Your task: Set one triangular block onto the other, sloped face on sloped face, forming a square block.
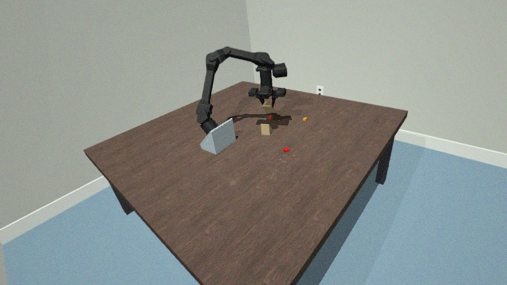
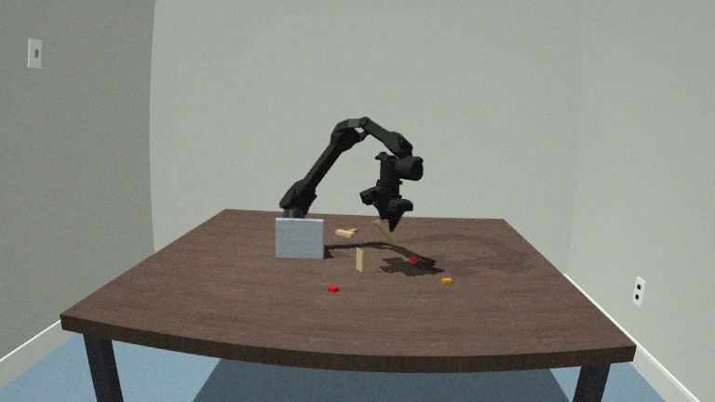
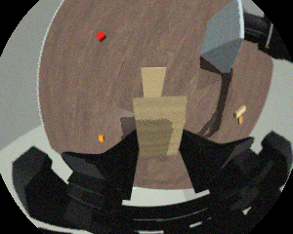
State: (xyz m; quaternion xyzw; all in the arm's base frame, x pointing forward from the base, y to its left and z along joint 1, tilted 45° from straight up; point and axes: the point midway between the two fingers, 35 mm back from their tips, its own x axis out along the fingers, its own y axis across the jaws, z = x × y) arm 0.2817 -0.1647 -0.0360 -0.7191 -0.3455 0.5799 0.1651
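A tan triangular block [image 1: 265,129] [image 2: 359,261] [image 3: 153,82] stands on the table [image 1: 239,207] [image 2: 263,313], its upright face on the left and its slope down to the right in the exterior view. My gripper [image 1: 267,103] [image 2: 391,225] [image 3: 156,129] is shut on the other triangular block [image 1: 267,107] [image 2: 382,227] [image 3: 160,109], in the air. The held block's top looks about level and its slope faces down to the left in the exterior view. It hangs above and to the right of the standing block there, apart from it. In the wrist view it hides part of that block.
A large grey-blue wedge [image 1: 223,136] [image 2: 299,238] [image 3: 224,39] stands near the arm's base. A red piece [image 1: 286,150] [image 2: 332,288] [image 3: 101,36], an orange piece [image 1: 304,119] [image 2: 447,280] [image 3: 102,138] and a shaded red piece [image 1: 269,117] [image 2: 413,260] lie around the standing block. Tan pieces [image 2: 344,233] [image 3: 239,111] lie farther back.
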